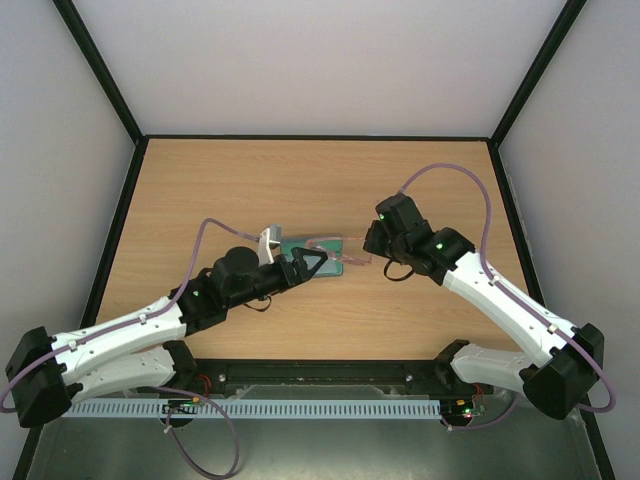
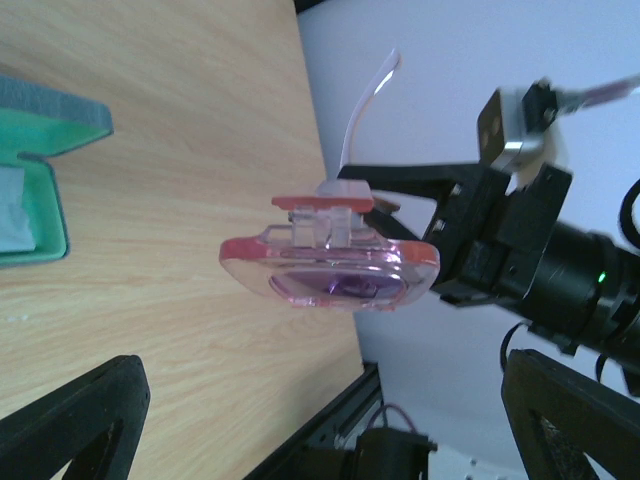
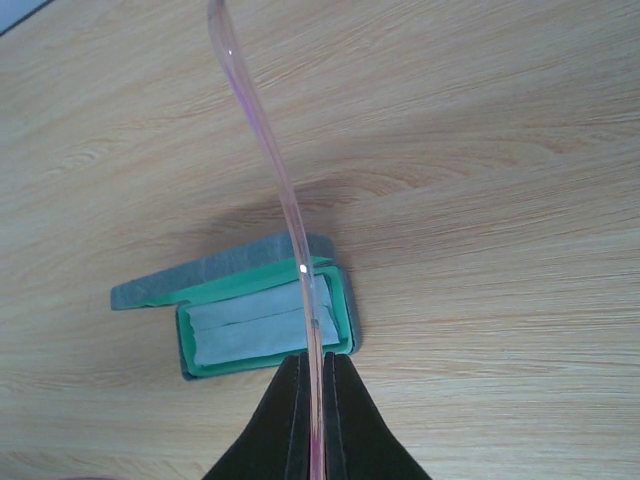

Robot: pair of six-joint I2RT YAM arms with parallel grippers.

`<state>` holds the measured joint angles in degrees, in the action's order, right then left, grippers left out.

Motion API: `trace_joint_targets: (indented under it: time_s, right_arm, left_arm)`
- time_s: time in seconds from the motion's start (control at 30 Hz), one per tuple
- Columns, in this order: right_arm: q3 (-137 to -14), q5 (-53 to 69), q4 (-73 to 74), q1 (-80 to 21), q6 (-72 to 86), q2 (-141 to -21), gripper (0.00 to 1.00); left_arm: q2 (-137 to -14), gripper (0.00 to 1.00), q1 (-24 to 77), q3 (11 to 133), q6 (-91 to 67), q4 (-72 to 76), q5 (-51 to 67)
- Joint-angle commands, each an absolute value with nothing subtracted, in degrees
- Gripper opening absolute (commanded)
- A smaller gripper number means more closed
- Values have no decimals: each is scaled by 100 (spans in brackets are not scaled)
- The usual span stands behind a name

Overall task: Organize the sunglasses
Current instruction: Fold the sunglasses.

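The sunglasses (image 2: 330,270), thin pink frame and pinkish lenses, hang in the air above the table. My right gripper (image 3: 316,395) is shut on one slim pink arm (image 3: 285,190) of the sunglasses, which runs up from between its fingers. In the top view the sunglasses (image 1: 338,250) sit between both grippers, over the open case (image 1: 297,244). My left gripper (image 1: 322,260) stands open just left of the sunglasses. Its fingers (image 2: 70,420) are wide apart below the lens and touch nothing.
The grey-blue case (image 3: 265,320) lies open on the wooden table (image 1: 300,180), green lined, with a light blue cloth (image 3: 250,330) folded inside. Black frame rails (image 1: 110,230) border the table on the left, right and near sides.
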<state>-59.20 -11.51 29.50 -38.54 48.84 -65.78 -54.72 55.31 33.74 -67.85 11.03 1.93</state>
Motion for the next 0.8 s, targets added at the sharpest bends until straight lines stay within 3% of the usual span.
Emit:
trace_joint_targets:
  time_s: [0.0, 0.27, 0.77]
  right_arm:
    - [-5826, -1220, 2768, -3841, 5283, -6652, 2]
    - [-5693, -1043, 2692, -3840, 5421, -6652, 1]
    - [-5538, -872, 2489, -3841, 5527, -6796, 1]
  left_arm:
    - [-5359, 99, 5644, 3032, -7328, 2191, -788]
    - [-5502, 99, 5736, 2832, -7424, 2754, -1422]
    - [-6183, 99, 5857, 2945, -7428, 3264, -1518]
